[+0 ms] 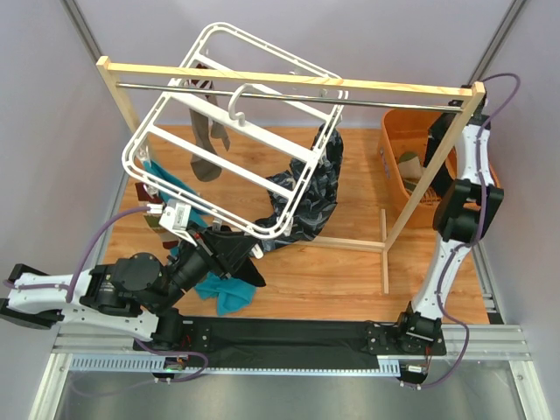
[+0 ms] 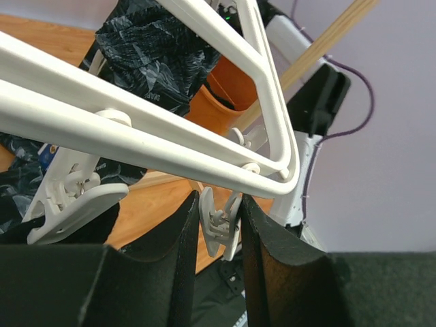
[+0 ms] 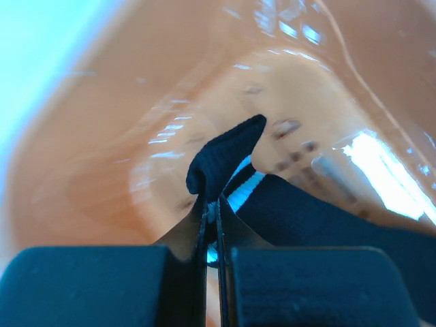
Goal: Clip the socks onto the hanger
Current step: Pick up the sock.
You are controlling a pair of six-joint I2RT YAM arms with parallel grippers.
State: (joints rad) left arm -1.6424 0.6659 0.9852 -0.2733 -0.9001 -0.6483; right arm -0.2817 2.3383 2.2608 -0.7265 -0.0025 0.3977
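Note:
The white hanger (image 1: 229,131) hangs tilted from the metal rail. A grey-brown sock (image 1: 206,150) and a teal sock (image 1: 160,178) hang from it. Another teal sock (image 1: 229,294) lies on the table. My left gripper (image 1: 248,245) is at the hanger's near corner. In the left wrist view it (image 2: 219,231) is shut on a small white clip (image 2: 219,223) dangling under the frame (image 2: 136,136). My right gripper (image 3: 212,204) is down inside the orange basket (image 3: 102,157), shut on the edge of a black sock with a white stripe (image 3: 225,160). In the top view the wooden post partly hides it.
A wooden rack (image 1: 289,80) with a metal rail spans the table. Its post and foot (image 1: 385,249) stand at the right. The orange basket (image 1: 391,149) holding socks sits behind that post. A dark patterned cloth (image 1: 308,197) hangs under the hanger. A second clip (image 2: 71,201) hangs at the left.

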